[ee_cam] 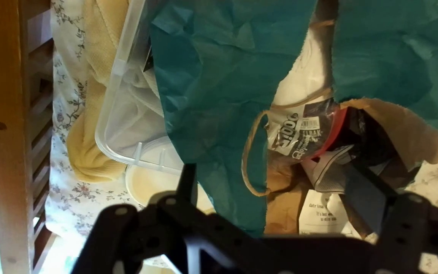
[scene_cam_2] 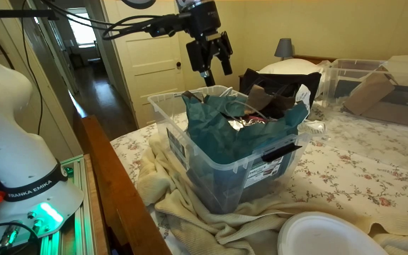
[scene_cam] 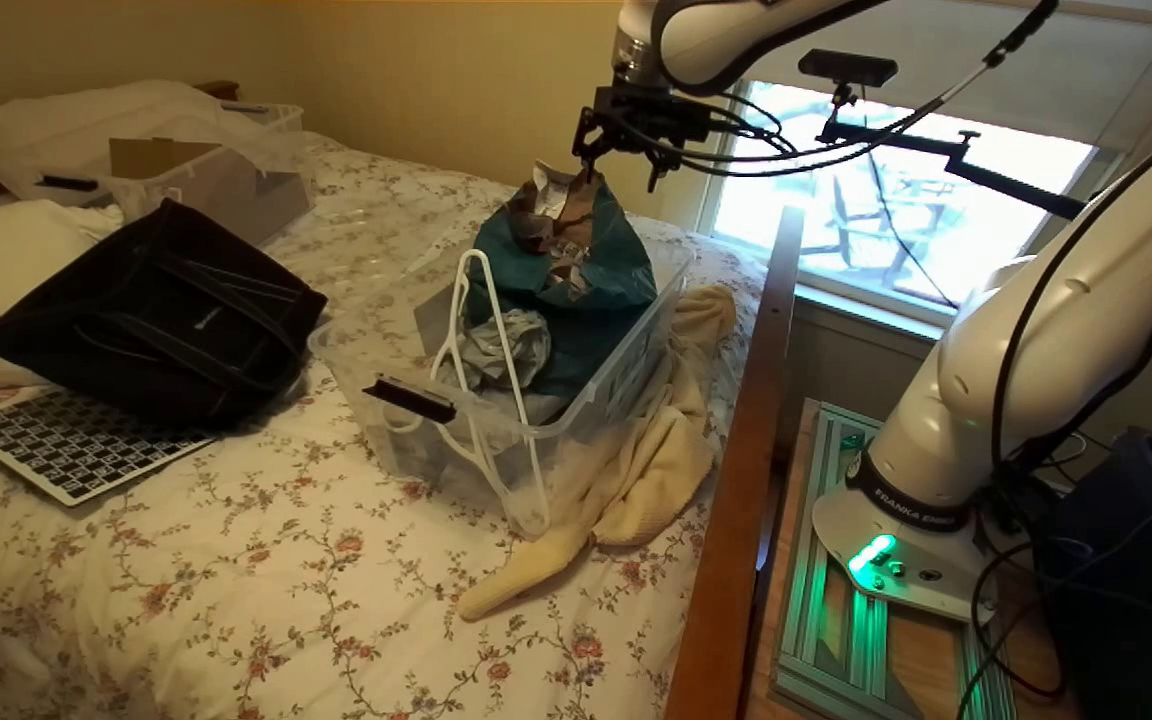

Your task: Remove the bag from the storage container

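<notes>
A teal paper bag [scene_cam: 621, 255] stands in a clear plastic storage container [scene_cam: 596, 425] on the bed. In an exterior view its torn, crumpled top rises above the container's rim [scene_cam_2: 165, 95], and the teal bag [scene_cam_2: 218, 138] fills the near end. In the wrist view the teal bag [ee_cam: 219, 95] lies below me, with a brown loop handle [ee_cam: 245, 160] and a printed plastic packet [ee_cam: 299, 133] inside. My gripper [scene_cam: 621, 175] is open and empty, above the bag; it also shows above the container in an exterior view [scene_cam_2: 219, 76]. In the wrist view its fingers [ee_cam: 274, 179] are wide apart.
A white hanger [scene_cam: 460, 290] sticks out of the container. A cream blanket [scene_cam: 661, 470] lies beside and under it. A black fabric bag [scene_cam: 166, 310] and another clear bin [scene_cam: 206, 205] stand on the bed. A wooden rail [scene_cam: 736, 520] separates the bed from the robot base.
</notes>
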Controlling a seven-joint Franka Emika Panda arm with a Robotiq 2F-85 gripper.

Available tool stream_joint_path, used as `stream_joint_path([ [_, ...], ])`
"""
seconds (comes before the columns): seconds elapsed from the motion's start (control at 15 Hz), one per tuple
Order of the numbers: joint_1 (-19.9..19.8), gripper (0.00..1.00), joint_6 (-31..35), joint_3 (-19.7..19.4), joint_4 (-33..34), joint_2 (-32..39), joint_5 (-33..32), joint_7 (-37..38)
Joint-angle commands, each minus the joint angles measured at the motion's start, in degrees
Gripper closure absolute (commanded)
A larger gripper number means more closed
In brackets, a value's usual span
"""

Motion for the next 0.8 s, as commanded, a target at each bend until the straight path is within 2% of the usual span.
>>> stream_joint_path([
  [0.0,1.5,0.0,1.9,-1.7,1.6,2.9,2.0,-4.0],
  [0.4,1.9,0.01,2.5,-2.3,2.3,6.3,1.3,-7.2],
  [0.53,1.9,0.24,2.7,-2.4,2.6,7.3,1.0,-7.5],
  [0.6,1.9,0.3,3.0,-2.5,2.8,7.7,1.0,-7.7],
  [0.67,1.9,0.15,3.2,-2.6,2.9,8.1,0.7,-7.5],
  [0.73,1.9,0.08,3.5,-2.7,3.0,8.4,0.7,-7.4],
])
